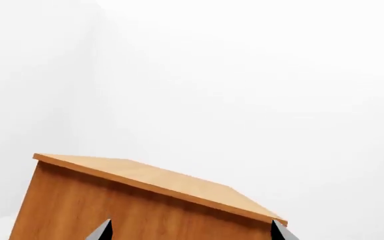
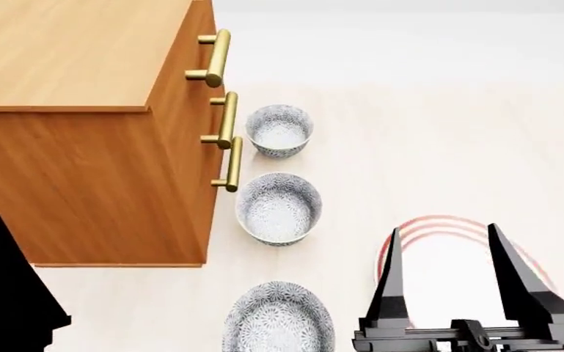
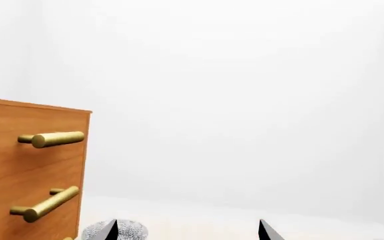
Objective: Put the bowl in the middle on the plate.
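surface: pale table [image 2: 458, 110], white walls, wooden drawer cabinet [image 2: 76, 132] at left
target: middle bowl [image 2: 279, 207], between far bowl [image 2: 279, 130] and near bowl [image 2: 278, 319], just beside the cabinet's brass handles [image 2: 225, 117]
plate [image 2: 458, 257]: right of the row, partly under right gripper [image 2: 450, 253]
right jaws: spread, empty
left gripper [image 2: 8, 293]: at the frame edge, jaws spread, empty
key relation: bowl lies forward-left of right jaws; right arm looks nearer
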You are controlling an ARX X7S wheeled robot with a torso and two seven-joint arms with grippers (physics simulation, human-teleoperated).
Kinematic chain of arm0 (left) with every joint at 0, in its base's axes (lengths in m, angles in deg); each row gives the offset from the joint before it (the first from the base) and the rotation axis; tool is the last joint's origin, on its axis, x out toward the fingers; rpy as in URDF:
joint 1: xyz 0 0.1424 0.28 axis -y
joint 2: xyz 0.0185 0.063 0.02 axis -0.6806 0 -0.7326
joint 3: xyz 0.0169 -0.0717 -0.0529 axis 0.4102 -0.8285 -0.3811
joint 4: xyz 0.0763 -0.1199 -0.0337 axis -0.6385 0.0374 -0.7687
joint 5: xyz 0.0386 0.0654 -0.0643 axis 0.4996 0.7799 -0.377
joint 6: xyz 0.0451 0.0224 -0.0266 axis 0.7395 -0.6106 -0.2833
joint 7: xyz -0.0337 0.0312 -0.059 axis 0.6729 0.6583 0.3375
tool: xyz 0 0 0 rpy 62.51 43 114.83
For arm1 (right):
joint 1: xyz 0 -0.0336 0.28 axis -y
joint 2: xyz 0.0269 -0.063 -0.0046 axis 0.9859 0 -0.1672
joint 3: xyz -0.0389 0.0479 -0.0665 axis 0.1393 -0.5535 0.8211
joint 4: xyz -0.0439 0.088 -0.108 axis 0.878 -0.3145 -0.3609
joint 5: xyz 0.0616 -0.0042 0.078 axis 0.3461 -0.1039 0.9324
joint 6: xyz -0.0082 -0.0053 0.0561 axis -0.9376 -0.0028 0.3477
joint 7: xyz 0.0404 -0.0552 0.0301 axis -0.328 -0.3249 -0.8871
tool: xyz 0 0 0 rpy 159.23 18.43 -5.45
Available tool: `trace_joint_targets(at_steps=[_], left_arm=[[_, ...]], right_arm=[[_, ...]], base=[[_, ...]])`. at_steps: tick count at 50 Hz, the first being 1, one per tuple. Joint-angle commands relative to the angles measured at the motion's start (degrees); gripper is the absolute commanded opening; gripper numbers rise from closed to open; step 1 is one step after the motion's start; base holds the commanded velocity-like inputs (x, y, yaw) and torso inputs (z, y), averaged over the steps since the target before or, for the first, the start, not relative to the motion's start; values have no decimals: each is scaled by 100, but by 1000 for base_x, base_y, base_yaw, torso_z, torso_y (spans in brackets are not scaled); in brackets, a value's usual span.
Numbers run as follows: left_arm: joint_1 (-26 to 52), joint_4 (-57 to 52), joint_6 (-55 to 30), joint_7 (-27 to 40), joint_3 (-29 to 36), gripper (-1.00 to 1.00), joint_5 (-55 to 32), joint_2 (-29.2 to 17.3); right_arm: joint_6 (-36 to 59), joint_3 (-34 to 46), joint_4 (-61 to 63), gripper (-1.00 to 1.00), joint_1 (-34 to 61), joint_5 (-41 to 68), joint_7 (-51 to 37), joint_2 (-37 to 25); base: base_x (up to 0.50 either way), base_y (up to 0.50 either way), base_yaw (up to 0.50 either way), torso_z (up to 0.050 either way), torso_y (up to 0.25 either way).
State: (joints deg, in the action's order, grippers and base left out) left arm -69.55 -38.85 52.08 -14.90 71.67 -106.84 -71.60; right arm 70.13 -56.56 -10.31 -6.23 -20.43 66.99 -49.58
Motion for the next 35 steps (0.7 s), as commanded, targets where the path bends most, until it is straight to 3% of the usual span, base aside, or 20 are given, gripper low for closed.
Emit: trace_joint_targets(at_steps=[1,30,35], left_arm=[[-57,-14,91,-13,59,100,21,-33],[-83,2,155,180,113,100,-21,-143],[-111,4,148,203,131,100,-110,-194]], right_arm=[[36,33,24,100,12,10,-28,-25],[44,98,44,100,26,11,-98,-101],[65,116,44,100,40,5,-112,-106]], base=[[0,0,0,-7,-250],[0,0,0,-8,-250],[0,0,0,0,0]])
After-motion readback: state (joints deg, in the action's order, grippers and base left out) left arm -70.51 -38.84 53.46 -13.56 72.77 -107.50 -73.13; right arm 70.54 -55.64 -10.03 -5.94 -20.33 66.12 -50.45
